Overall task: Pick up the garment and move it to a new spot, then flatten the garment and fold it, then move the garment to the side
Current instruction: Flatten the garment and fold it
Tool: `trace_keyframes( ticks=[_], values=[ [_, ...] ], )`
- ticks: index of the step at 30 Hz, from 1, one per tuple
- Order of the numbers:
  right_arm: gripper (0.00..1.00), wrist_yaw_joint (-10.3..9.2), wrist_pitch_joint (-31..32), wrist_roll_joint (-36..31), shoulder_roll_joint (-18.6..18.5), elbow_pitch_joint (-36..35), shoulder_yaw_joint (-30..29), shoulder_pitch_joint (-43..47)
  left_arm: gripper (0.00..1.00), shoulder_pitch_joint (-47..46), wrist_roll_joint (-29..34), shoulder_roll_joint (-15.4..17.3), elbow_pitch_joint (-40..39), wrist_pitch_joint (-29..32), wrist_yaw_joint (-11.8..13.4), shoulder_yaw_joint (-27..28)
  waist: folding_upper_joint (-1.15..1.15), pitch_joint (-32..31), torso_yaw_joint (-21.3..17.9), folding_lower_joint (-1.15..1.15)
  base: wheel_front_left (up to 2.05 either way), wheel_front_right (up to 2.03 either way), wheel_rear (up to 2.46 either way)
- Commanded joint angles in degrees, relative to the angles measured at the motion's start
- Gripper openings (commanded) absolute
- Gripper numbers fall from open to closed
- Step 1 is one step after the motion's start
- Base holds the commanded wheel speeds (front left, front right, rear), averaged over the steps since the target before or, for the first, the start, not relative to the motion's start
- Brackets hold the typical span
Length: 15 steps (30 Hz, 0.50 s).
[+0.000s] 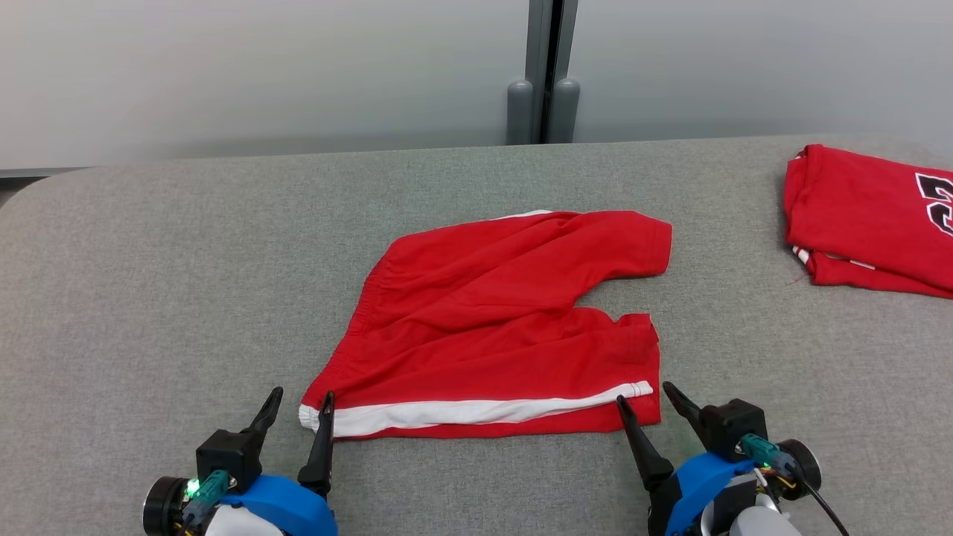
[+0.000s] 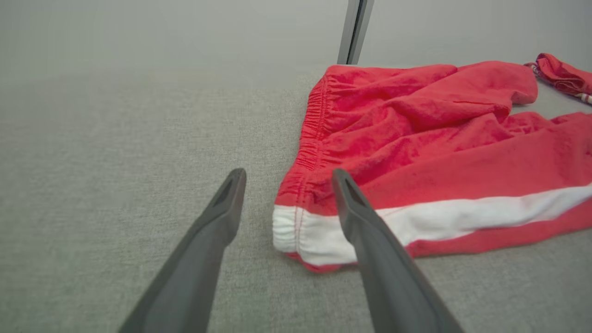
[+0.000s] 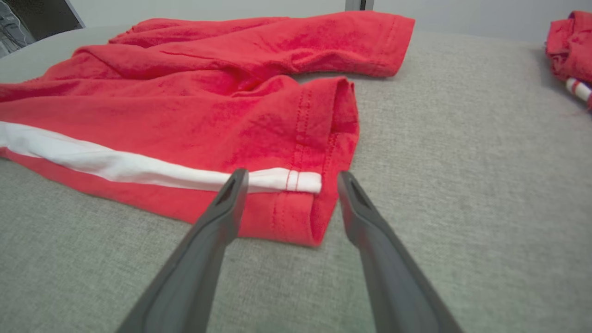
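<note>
1. Nearest us, the left gripper (image 1: pixel 302 394) holds its two fingers spread. One is over bare table and the other over the waistband corner (image 2: pixel 289 226) of the red shorts (image 1: pixel 506 327). Nothing is pinched, and we cannot tell whether a tip touches the cloth.
2. Level with it, the right gripper (image 1: pixel 643 393) likewise has its fingers apart. They bracket the leg-hem corner (image 3: pixel 310 203), where the white stripe (image 1: pixel 476 411) ends.
3. We read this paired straddle as the set-up for gripping both near corners at once, so that the near edge can be carried over the far one.
4. The shorts lie mid-table on the grey table (image 1: pixel 149 260). They are spread mostly flat but wrinkled, with the legs pointing to the robot's right.
5. Farther off at the right edge, a folded red garment (image 1: pixel 864 216) lies well apart from the shorts, which leaves the centre free for folding.
6. Beyond the table stands a pale wall with a grey post (image 1: pixel 547 74).
</note>
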Motion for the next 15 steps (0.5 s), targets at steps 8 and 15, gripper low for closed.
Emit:
trace_keyframes(
  ticks=[8,15],
  values=[
    [1.0,0.01,-1.9,3.68,0.18,9.25,4.47,-5.99,1.0,-3.9,-1.94,0.46,6.0,-0.18,-0.53,-2.81,0.0,1.38,0.32,0.0,0.0,0.0,0.0],
    [1.0,0.01,-2.39,6.74,0.36,12.93,7.74,-9.37,1.0,-6.28,-4.16,1.64,9.04,-0.18,-0.39,-5.75,0.0,2.12,0.16,0.0,0.0,0.0,0.0]
  ],
)
